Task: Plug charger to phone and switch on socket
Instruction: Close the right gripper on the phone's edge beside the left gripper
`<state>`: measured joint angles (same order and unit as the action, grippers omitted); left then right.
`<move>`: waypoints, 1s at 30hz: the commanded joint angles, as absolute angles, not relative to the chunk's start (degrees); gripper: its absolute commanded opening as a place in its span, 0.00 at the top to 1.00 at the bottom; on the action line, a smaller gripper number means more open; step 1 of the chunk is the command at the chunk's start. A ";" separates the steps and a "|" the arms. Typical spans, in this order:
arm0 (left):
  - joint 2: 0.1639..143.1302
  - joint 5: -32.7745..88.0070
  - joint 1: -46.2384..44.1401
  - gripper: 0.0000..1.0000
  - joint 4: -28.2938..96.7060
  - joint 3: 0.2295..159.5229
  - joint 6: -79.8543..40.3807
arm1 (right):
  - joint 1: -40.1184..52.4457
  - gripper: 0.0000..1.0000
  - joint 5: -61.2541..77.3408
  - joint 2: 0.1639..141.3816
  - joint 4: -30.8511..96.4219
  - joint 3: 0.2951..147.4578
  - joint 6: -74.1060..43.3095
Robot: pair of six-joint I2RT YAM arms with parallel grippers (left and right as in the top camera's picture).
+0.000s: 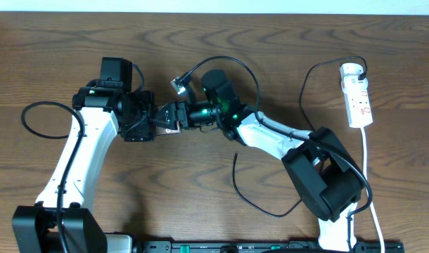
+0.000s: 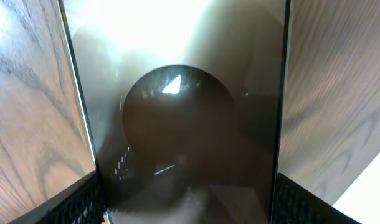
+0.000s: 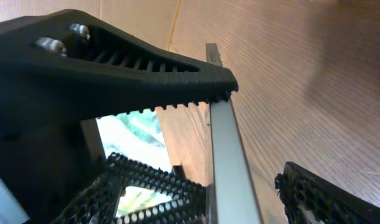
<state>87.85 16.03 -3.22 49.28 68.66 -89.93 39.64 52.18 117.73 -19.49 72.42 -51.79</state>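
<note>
The phone [image 1: 168,117] hangs over the middle of the surface [image 1: 285,35]. Its long axis runs left to right, from the left tool [image 1: 145,121] toward the right tool [image 1: 189,112]. In the left wrist view its glossy dark face fills the frame, with a dark oval in the middle, and it is turned toward the camera. The left tool is clamped across the phone's width, with its mesh fingers [image 2: 84,200] pressed to both long sides. In the right wrist view only the phone's thin silvery edge shows, between the right tool's spread fingers [image 3: 321,194]. Wood shows between that edge and one finger, so this tool is parted and grips nothing. The left arm [image 1: 81,151] rises from the near left corner and bends inward at the wrist. The right arm [image 1: 271,137] stretches from the near right diagonally to the centre. The socket [image 1: 357,95] lies at the far right, long axis front to back, and its white cord [image 1: 369,176] trails toward the near edge. The charger [image 1: 304,98] leaves the socket's far end as a thin black line, curves left and drops behind the right arm. The surface is dark brown wood grain, and a pale wall strip [image 1: 200,5] runs along its far side.
</note>
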 commanded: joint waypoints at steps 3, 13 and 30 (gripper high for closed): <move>86.70 17.37 -3.36 0.93 49.25 69.65 -91.44 | 40.18 0.22 50.87 117.34 -19.68 73.28 -52.77; 86.72 17.34 -3.36 0.93 49.91 69.65 -93.36 | 40.18 0.31 49.43 117.34 -21.93 73.28 -52.75; 86.78 16.80 -3.36 0.93 50.09 69.65 -92.79 | 40.16 0.30 53.12 117.34 -22.06 73.28 -52.73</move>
<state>87.85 16.62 -3.22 49.80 68.66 -94.08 39.99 50.43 117.73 -21.93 72.42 -52.56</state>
